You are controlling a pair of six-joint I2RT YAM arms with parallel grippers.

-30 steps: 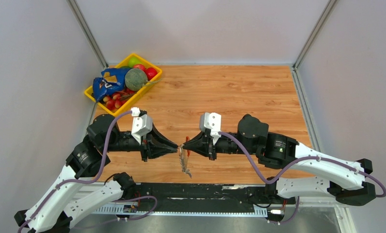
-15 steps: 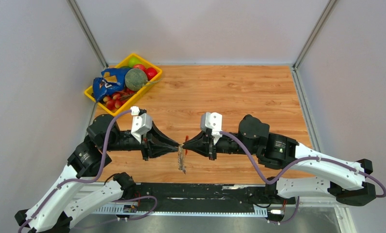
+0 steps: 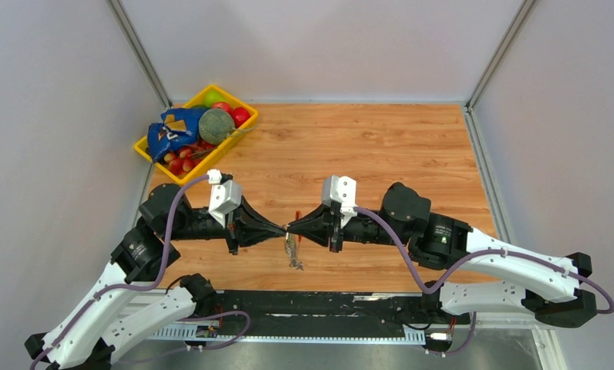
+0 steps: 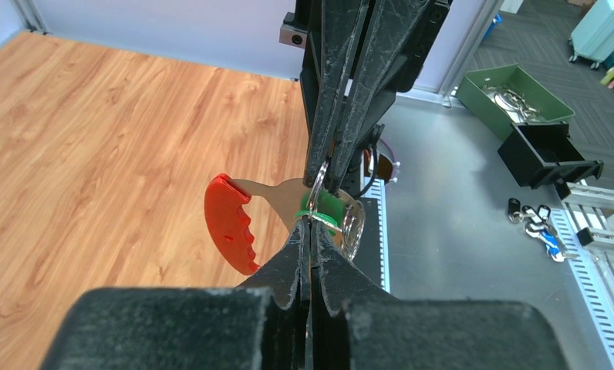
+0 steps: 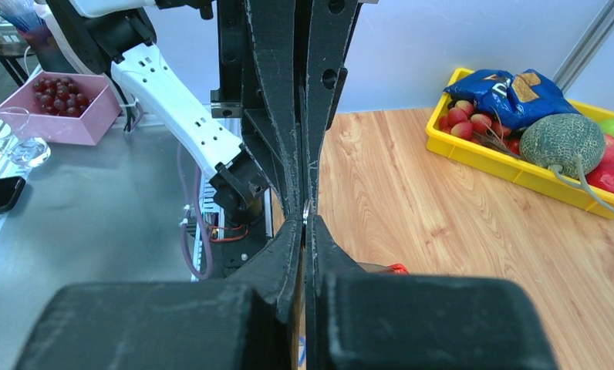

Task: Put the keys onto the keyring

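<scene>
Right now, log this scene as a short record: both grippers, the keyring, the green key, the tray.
left gripper: shut, pinching the keyring beside the green key
right gripper: shut on the keyring, tip to tip with the left
keyring: held between both grippers, chain hanging below
green key: just behind the left fingertips
tray: yellow, far left corner, fruit and a blue bag inside

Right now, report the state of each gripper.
Left gripper: closed, pinching the keyring next to the green key.
Right gripper: closed on the keyring's metal loop.
</scene>
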